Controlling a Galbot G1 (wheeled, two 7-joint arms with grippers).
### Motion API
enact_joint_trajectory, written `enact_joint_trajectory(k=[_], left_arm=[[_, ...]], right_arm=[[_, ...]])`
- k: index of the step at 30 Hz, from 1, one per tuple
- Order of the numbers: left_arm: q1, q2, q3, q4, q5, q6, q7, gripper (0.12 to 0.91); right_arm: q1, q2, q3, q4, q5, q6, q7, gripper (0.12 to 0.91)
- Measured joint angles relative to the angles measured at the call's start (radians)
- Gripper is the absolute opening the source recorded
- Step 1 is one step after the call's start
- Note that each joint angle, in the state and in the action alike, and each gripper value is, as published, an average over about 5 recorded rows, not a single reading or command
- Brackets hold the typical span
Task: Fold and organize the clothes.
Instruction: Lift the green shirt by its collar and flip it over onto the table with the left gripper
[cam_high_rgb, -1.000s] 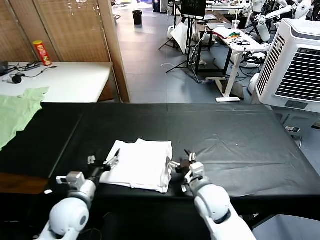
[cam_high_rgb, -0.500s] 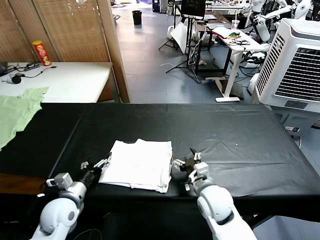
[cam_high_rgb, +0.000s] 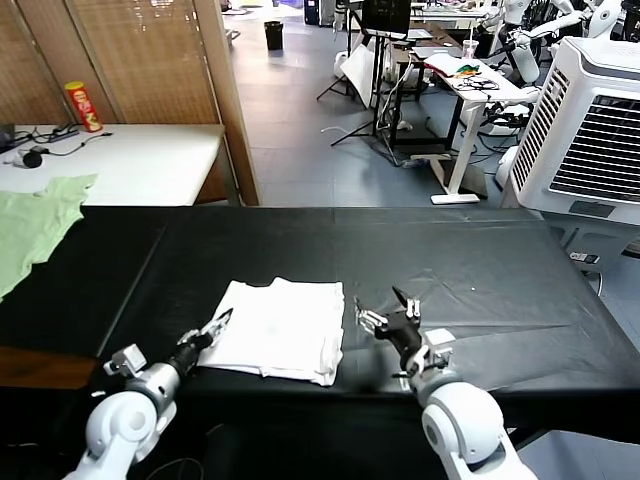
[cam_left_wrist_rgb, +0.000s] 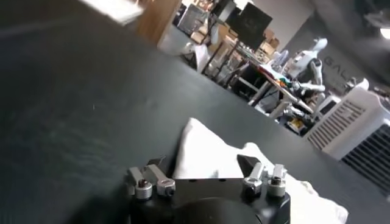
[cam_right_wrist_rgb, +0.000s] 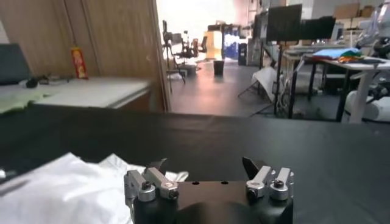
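Observation:
The clothes are one white T-shirt (cam_high_rgb: 275, 328), folded into a rough rectangle near the front edge of the black table (cam_high_rgb: 460, 255); no print shows. My left gripper (cam_high_rgb: 210, 331) sits low at the shirt's left edge, pointing at it. In the left wrist view the shirt (cam_left_wrist_rgb: 213, 149) lies just beyond this gripper (cam_left_wrist_rgb: 203, 163), whose jaws stand apart with nothing gripped. My right gripper (cam_high_rgb: 386, 314) is raised a little to the right of the shirt, open and empty. The right wrist view shows this gripper (cam_right_wrist_rgb: 207, 163) wide open, with the shirt (cam_right_wrist_rgb: 55, 189) off to one side.
A pale green garment (cam_high_rgb: 30, 225) lies at the table's far left. Behind it stands a white table (cam_high_rgb: 140, 160) with a red can (cam_high_rgb: 84, 105). A white air cooler (cam_high_rgb: 590, 130) stands at the back right. Bare black cloth stretches to the right of the shirt.
My left gripper drew back from the shirt's left edge, then came forward to it with its jaws narrower. My right gripper moved right and up, away from the shirt's right edge.

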Motion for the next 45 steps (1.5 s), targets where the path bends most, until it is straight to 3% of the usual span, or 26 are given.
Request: enact_joint_trajectory(k=[5, 8, 11, 18, 24, 34, 40, 45], left_arm=[[-0.006, 0.003, -0.002, 0.012, -0.048, 0.008, -0.001, 0.211], [-0.007, 0.003, 0.000, 0.003, -0.030, 0.007, -0.011, 0.145], [-0.002, 0.008, 0.003, -0.015, 0.043, -0.004, -0.026, 0.151], [0.031, 0.062, -0.020, -0.074, 0.316, -0.035, -0.052, 0.146], [0.071, 0.154, -0.085, -0.121, 0.480, -0.046, -0.059, 0.146], [0.140, 0.335, -0.229, -0.212, 0.671, -0.066, -0.077, 0.146], [0.172, 0.315, -0.216, -0.327, 0.742, -0.054, -0.118, 0.146], [0.171, 0.227, -0.109, -0.400, 0.766, -0.048, -0.144, 0.146]], right_arm=[[-0.020, 0.004, 0.013, 0.020, -0.004, 0.004, -0.001, 0.798], [-0.031, 0.008, 0.021, 0.027, -0.014, 0.005, -0.001, 0.798], [-0.040, 0.011, 0.030, 0.030, -0.034, 0.005, 0.000, 0.798], [-0.059, 0.013, 0.052, 0.019, -0.072, 0.007, 0.002, 0.798], [-0.059, 0.020, 0.043, 0.011, -0.106, 0.007, 0.002, 0.798], [-0.067, 0.028, 0.035, 0.006, -0.111, 0.011, 0.002, 0.798], [-0.088, 0.036, 0.037, 0.004, -0.124, 0.014, 0.000, 0.798], [-0.111, 0.039, 0.041, 0.003, -0.128, 0.018, -0.001, 0.798]])
